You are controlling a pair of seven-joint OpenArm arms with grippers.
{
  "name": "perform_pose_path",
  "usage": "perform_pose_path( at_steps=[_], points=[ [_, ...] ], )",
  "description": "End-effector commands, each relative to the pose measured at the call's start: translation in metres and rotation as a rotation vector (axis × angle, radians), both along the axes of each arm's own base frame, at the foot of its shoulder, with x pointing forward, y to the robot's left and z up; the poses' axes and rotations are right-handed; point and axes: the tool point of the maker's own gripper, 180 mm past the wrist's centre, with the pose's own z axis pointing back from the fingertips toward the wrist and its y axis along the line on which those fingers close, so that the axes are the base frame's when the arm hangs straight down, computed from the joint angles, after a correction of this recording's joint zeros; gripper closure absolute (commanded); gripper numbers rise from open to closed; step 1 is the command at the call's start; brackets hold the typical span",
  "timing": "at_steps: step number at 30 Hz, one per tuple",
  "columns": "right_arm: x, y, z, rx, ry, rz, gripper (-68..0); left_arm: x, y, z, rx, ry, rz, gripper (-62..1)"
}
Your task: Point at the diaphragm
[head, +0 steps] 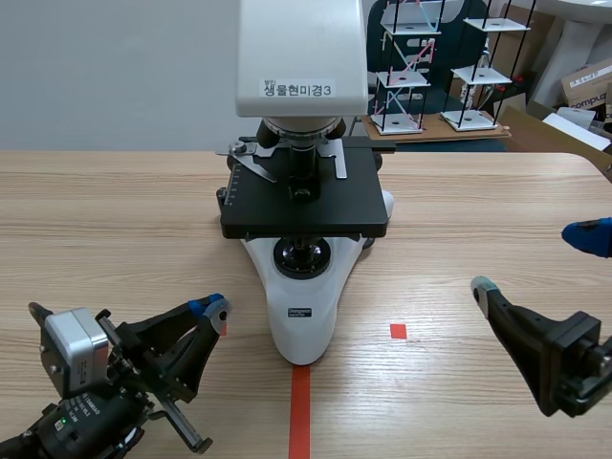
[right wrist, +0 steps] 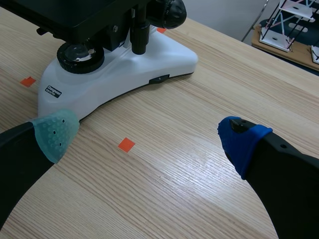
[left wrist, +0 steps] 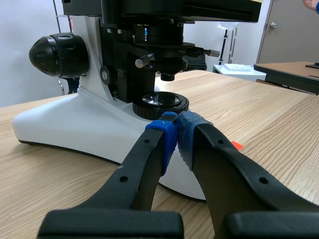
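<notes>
A white and black microscope (head: 304, 172) stands mid-table. In the left wrist view its diaphragm (left wrist: 165, 47), a black ring assembly with a small silver lever (left wrist: 144, 61), hangs under the stage above the round base lens (left wrist: 160, 101). My left gripper (left wrist: 176, 128) is shut on nothing, its blue pads meeting just before the base, low and short of the diaphragm. In the scene view the left gripper (head: 216, 307) sits left of the base. My right gripper (head: 533, 260) (right wrist: 148, 137) is open and empty, to the right of the microscope (right wrist: 119, 64).
Orange-red tape marks (head: 398, 331) lie on the wooden table near the base. Beyond the far edge stand wire-frame models (head: 411, 67) and cardboard boxes (head: 588, 86). The focus knob (left wrist: 59, 55) juts from the microscope's side.
</notes>
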Motion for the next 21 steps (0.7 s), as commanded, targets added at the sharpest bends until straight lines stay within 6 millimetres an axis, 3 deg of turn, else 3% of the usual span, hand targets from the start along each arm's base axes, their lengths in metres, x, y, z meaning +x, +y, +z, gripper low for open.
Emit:
perform_pose_path(
  at_steps=[1, 21],
  points=[
    [0.0023, 0.0061, 0.0096, 0.017, -0.029, 0.015, -61.7, 0.0035, 0.001, 0.008, -0.012, -0.028, 0.002, -1.7],
    [0.0023, 0.0061, 0.0096, 0.017, -0.029, 0.015, -61.7, 0.004, 0.0006, 0.0063, -0.005, -0.02, 0.002, -1.7]
  ],
)
